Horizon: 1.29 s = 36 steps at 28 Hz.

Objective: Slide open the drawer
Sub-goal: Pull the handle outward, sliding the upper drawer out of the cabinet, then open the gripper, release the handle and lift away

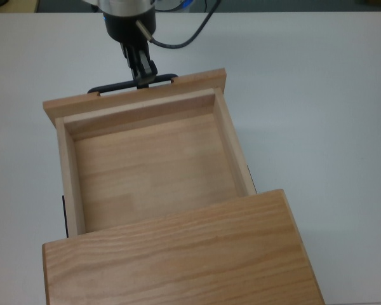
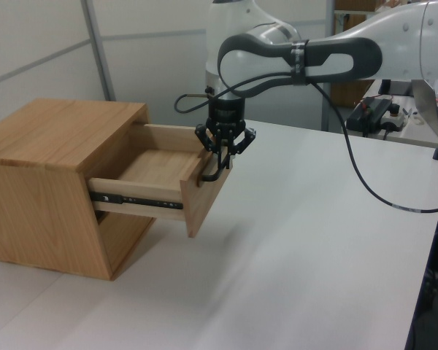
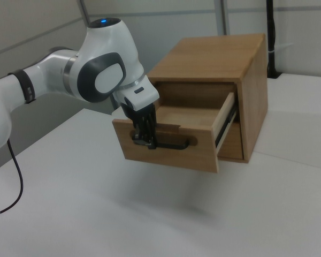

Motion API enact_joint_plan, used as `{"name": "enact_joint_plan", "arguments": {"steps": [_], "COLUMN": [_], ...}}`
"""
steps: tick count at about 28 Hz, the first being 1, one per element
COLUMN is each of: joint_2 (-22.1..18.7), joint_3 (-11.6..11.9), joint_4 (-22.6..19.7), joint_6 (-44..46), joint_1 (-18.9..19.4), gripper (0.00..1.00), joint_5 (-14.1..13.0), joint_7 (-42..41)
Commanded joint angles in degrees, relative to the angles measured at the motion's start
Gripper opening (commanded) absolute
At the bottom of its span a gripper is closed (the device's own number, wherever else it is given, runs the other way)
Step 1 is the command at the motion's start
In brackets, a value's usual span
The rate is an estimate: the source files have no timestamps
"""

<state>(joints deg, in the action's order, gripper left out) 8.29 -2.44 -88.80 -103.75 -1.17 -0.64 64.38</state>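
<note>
The light wooden drawer (image 1: 146,168) (image 2: 157,171) (image 3: 174,140) stands pulled far out of the wooden cabinet (image 1: 178,257) (image 2: 44,182) (image 3: 219,59), and its inside is bare. A thin black bar handle (image 1: 117,84) (image 3: 171,144) runs along its front panel. My gripper (image 1: 143,75) (image 2: 220,162) (image 3: 144,136) comes down from above and is shut on that handle, near the handle's right half in the top view. In the left view the drawer's side shows a black slide rail (image 2: 135,198).
The cabinet sits on a wide white table (image 1: 317,95) (image 2: 292,255) (image 3: 96,203). A black cable (image 2: 365,189) hangs from the arm above the table in the left view. Equipment stands at the table's far edge on the left view's right (image 2: 376,109).
</note>
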Motion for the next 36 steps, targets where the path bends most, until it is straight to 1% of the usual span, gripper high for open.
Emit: {"name": "enact_joint_plan", "arguments": {"steps": [1, 3, 8, 13, 17, 18, 19, 20, 21, 23, 24, 25, 27, 29, 30, 33, 34, 35, 36], "joint_2": [-3.45, -4.07, -4.68, -4.6, -4.6, -4.68, -4.86, -4.95, -4.95, -5.04, -5.04, -5.04, -5.12, -5.12, -5.21, -5.56, -5.74, -6.09, -6.27], "joint_3": [1.38, 2.26, 2.52, 2.61, 2.61, 2.53, 2.53, 2.61, 2.53, 2.53, 2.53, 2.53, 2.53, 2.61, 2.61, 2.61, 2.61, 2.61, 2.61], "joint_4": [-2.52, -2.52, -2.52, -2.34, -0.5, -0.41, -0.32, -0.06, 0.29, 0.9, 1.26, 1.35, 1.87, 2.57, 2.66, 3.1, 3.11, 3.11, 3.11], "joint_6": [4.16, 5.13, 6.36, 5.58, 5.22, 5.22, 5.22, 5.22, 5.22, 5.22, 5.31, 5.31, 5.4, 5.66, 5.66, 6.01, 6.01, 6.19, 6.19], "joint_1": [0.3, 0.3, 0.3, 0.3, -0.23, -0.32, -0.23, -0.23, -0.23, -0.32, -0.32, -0.41, -0.49, -0.67, -0.76, -0.76, -0.76, -0.76, -0.76], "gripper": [0.0, 0.0, 0.0, 0.0, 0.01, 0.05, 0.15, 0.23, 0.27, 0.29, 0.45, 0.51, 0.6, 0.77, 0.78, 0.87, 0.89, 0.93, 0.95], "joint_5": [-1.56, -1.65, -1.65, -1.73, -1.73, -1.73, -1.73, -1.82, -1.74, -1.73, -1.82, -1.82, -1.73, -1.73, -1.65, -1.65, -1.56, -1.3, -1.3], "joint_7": [-2.59, -2.76, -4.17, -4.61, -7.76, -8.99, -12.05, -13.82, -15.84, -20.23, -24.08, -25.6, -28.42, -32.01, -33.08, -36.94, -38.7, -42.11, -43.71]}}
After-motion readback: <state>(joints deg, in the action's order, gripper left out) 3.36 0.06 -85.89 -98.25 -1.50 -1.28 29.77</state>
